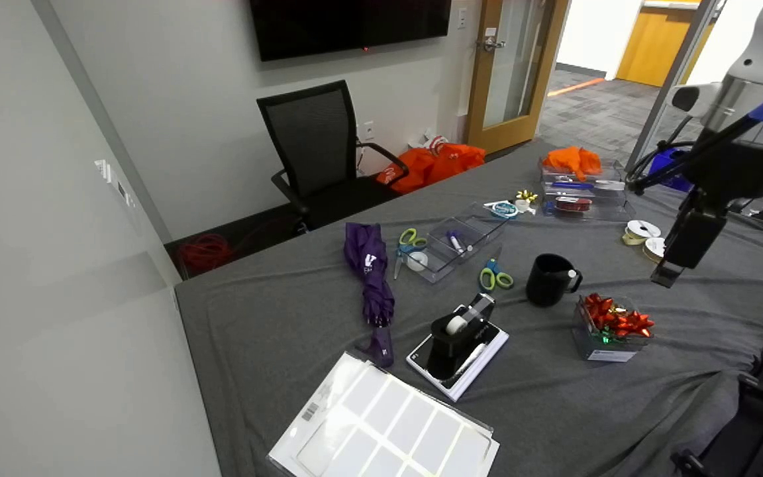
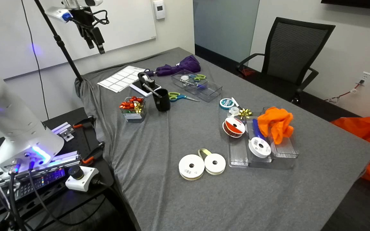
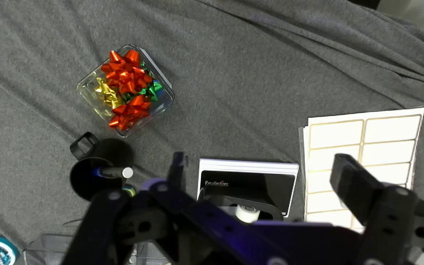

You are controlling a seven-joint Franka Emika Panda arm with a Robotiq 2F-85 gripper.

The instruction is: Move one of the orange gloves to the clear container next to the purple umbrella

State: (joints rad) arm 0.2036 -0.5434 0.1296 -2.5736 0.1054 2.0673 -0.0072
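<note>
Franka Emika Panda arm, white, a blue light glowing at its base. The Robotiq gripper hangs aloft, its jaws pointing downward; the wrist view shows them wide apart.

Black mesh-back chair, upper centre of an exterior view; dark wall screen, top centre; wood-framed glass door, upper right; grey carpet beyond.
</note>
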